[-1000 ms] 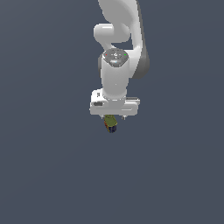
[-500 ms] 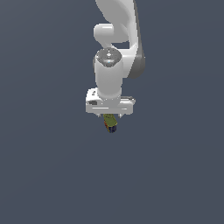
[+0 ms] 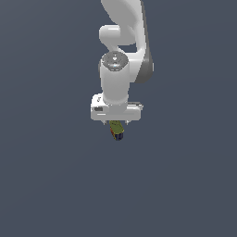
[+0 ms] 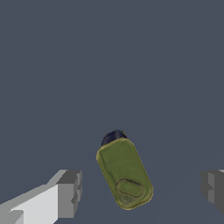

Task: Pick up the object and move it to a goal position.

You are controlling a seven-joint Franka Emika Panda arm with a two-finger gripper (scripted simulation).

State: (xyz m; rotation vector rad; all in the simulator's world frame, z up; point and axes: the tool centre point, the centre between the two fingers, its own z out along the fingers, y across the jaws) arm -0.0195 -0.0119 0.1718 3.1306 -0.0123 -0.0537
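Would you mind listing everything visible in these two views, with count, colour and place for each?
object: one, olive-green with a dark navy end; lies on the floor between the two fingers, touching neither; in the exterior view it peeks out just below the gripper.
floor: one, plain dark grey-blue; fills the background of both views.
fingers: two, grey; one on each side of the object, wide apart.
gripper: one, white; points straight down over the object, jaws open.
arm: one, white with grey joints; comes down from the top of the exterior view.
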